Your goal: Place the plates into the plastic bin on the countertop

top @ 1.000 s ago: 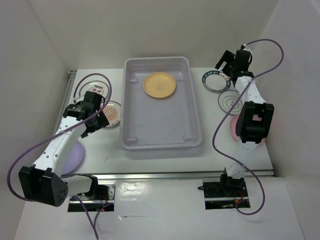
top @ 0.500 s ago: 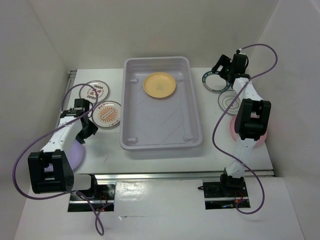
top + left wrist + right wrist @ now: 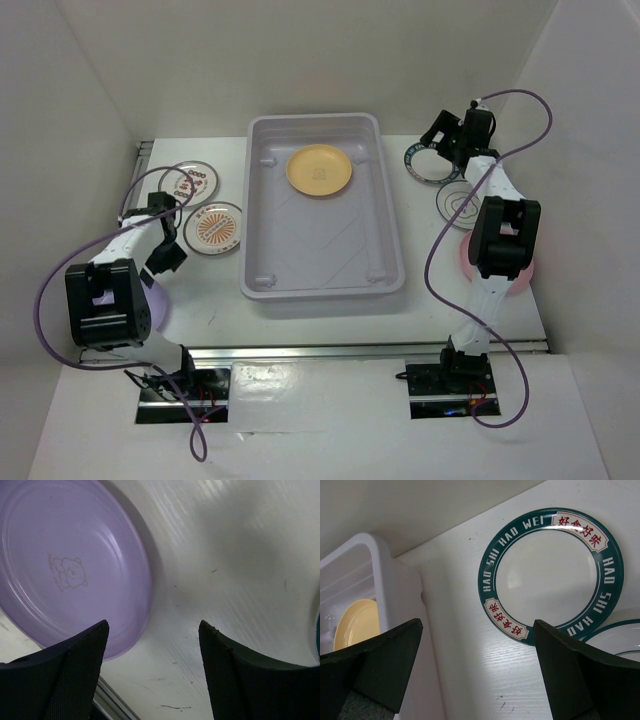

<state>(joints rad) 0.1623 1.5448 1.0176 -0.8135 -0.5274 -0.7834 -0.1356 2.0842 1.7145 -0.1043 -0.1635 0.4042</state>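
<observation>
I see the plastic bin (image 3: 330, 245) mid-countertop (image 3: 215, 295), its long axis running near to far, open side up, with one yellow plate (image 3: 319, 170) lying flat at its far end. My left gripper (image 3: 153, 630) hangs spread and empty beside the lavender plate (image 3: 65, 565). My right gripper (image 3: 477, 630), likewise spread, hovers by the green-rimmed plate (image 3: 550, 575).

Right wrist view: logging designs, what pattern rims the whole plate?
Plate: dark-green band, white letters, red characters on pale panels; clearest from right wrist.

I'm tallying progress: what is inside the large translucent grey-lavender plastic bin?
One round yellow-orange plate, lying flat near the bin's far end. Whatever lies under that plate is covered.
</observation>
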